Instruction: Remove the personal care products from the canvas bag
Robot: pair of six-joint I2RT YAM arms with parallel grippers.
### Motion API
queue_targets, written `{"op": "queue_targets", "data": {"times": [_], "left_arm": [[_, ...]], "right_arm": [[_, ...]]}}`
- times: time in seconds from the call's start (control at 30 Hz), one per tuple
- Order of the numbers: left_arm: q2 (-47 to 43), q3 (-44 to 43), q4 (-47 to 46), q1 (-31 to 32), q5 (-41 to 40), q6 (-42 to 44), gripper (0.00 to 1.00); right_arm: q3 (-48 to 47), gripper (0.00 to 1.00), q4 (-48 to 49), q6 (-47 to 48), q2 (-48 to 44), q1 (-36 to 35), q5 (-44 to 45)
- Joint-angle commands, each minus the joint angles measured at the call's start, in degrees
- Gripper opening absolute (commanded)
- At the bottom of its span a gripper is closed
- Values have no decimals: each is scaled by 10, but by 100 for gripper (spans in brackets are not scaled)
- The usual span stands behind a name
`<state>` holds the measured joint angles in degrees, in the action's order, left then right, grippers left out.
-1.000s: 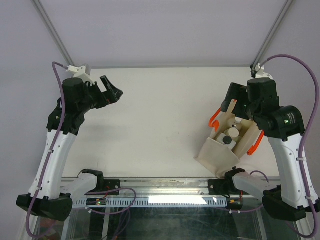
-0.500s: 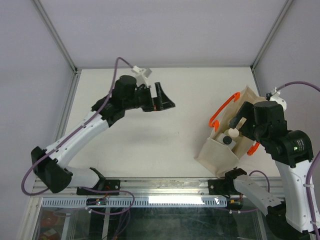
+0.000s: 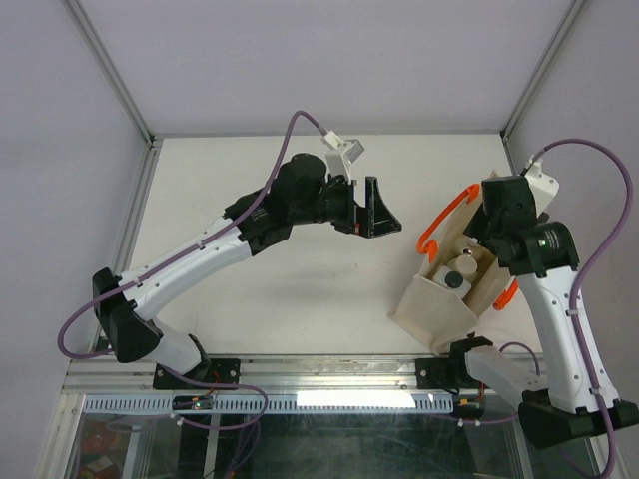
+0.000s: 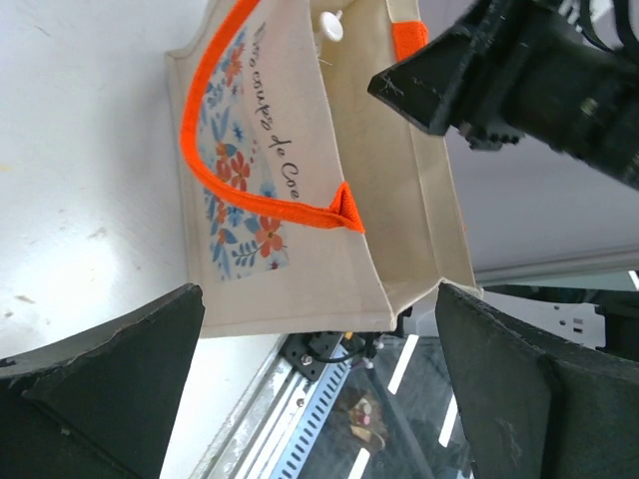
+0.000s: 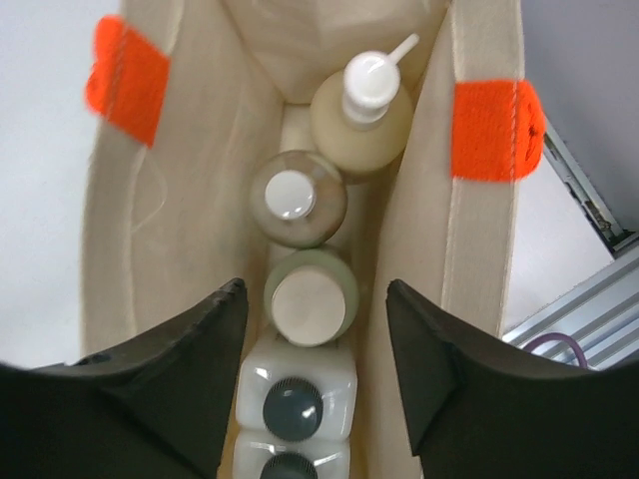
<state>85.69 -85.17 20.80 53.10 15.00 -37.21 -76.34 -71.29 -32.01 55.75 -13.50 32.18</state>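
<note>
Canvas bag (image 3: 439,304) is seen standing open-mouthed on the right part of the white table (image 3: 300,284), near the front edge, just beside the right arm's base. Orange loop handles (image 3: 437,228) are noted at the mouth. A floral print and a line of script are seen on one side wall in the left wrist view (image 4: 250,200).

All five products are seen inside the bag, upright, in a single row along its floor:
- cream pump bottle (image 5: 364,125) at one end, nozzle angled toward the wall
- small silver-capped bottle (image 5: 297,197) next to it, touching
- olive cylinder with beige cap (image 5: 310,299) in the middle
- two whitish square bottles with dark caps (image 5: 295,394), nearest the wrist camera, the last one cut off by the frame edge

Right gripper (image 5: 315,299) is held over the bag mouth, pointing down, jaws partly open, nothing pinched. In its own view the fingertips (image 5: 225,309) flank the olive cylinder; how high above the caps they stand cannot be told.

Left gripper (image 3: 377,210) is held above mid-table, aimed toward the bag and well apart from it, jaws spread, nothing gripped.
</note>
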Motion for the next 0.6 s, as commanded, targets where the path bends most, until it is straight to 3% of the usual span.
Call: {"op": "queue_targets", "data": {"times": [0.0,0.17,0.3,0.57], "left_arm": [[-77,-5,45,-22,-50,61,99],[-113,29,55,-76,-45,88,99],[-122,35,62,-123,-17,96,99],[-95,18,75,-143,7,138,99]], "right_arm": [[4,57,85,41,33,70,-13],[50,53,153,75,61,123,-76],[81,50,195,89,81,146,-73],[117,51,257,112,102,215,-65]]}}
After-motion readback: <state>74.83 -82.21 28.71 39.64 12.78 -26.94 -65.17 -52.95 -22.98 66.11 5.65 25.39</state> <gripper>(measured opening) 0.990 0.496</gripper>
